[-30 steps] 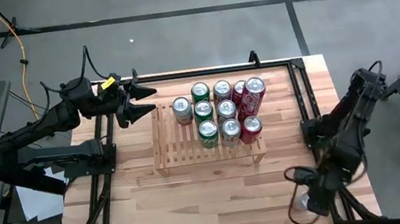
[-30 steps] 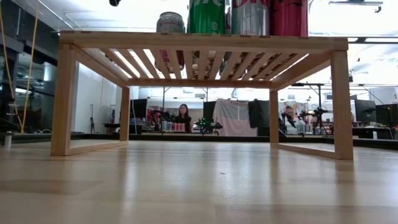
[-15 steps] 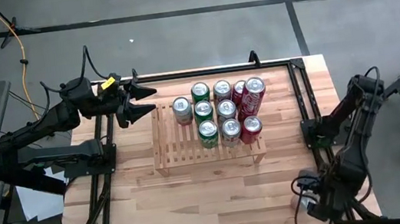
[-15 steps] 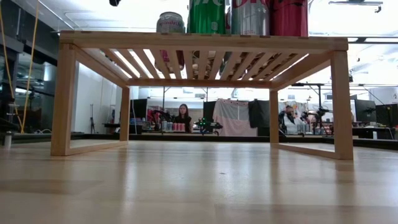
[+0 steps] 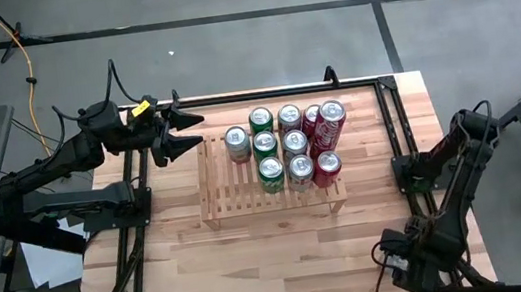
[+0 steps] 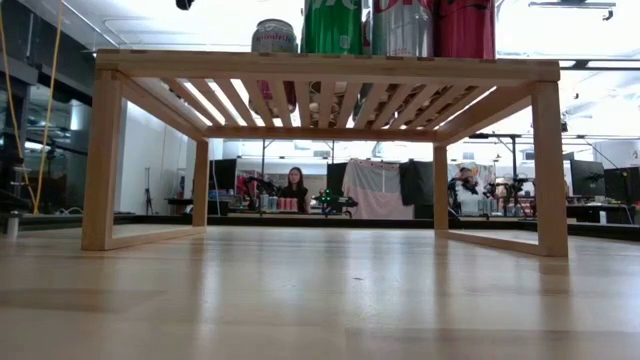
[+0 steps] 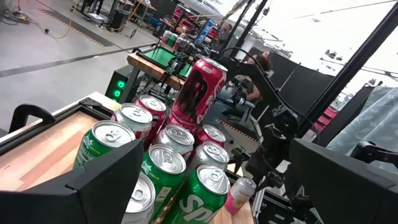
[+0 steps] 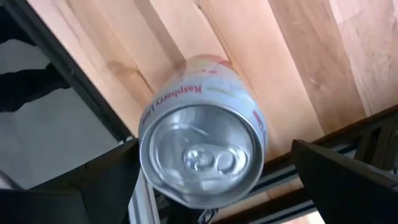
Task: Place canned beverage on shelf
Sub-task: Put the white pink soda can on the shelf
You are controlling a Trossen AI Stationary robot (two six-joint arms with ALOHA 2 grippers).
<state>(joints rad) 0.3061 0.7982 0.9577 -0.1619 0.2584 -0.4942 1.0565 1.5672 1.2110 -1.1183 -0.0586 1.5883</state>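
The right wrist view shows the table corner's can between right gripper fingers (spread wide, not gripping).

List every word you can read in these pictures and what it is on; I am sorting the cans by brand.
"Raspberry Lim": on the side of the pale can under the right gripper.
"Sp": on a green can on the shelf.
Print on the other cans, red and silver, is too small or blurred.
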